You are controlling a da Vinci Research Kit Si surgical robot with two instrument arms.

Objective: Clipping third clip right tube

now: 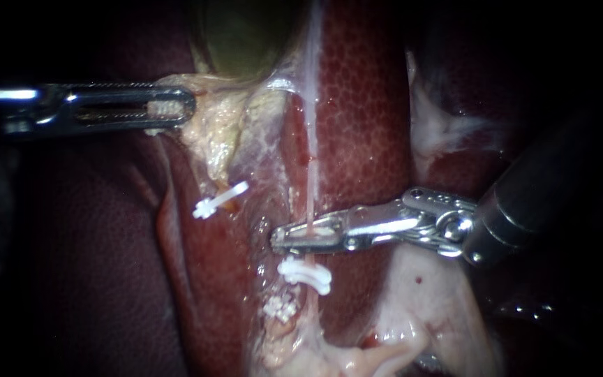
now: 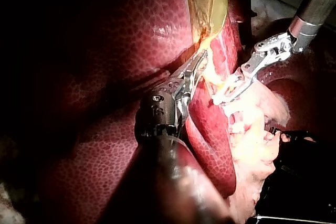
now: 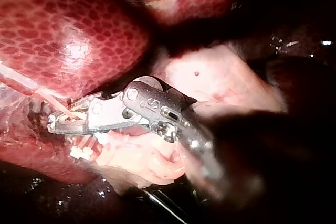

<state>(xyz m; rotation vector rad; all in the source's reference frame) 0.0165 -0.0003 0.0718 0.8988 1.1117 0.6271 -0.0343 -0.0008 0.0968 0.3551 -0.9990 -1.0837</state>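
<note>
The left instrument (image 1: 176,108) grips the gallbladder (image 1: 246,35) to make the tube (image 1: 313,139) taut; the right instrument (image 1: 294,237) is clenched on it above 2 clips (image 1: 305,274).

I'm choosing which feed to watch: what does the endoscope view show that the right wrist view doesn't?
Endoscope only: the left instrument, jaws shut on pale tissue by the gallbladder, and a lone clip left of the thin tube. Right wrist only: nothing new, just its instrument's joint from another side. Both: the right instrument at that tube, with a white clip beside it.
</note>
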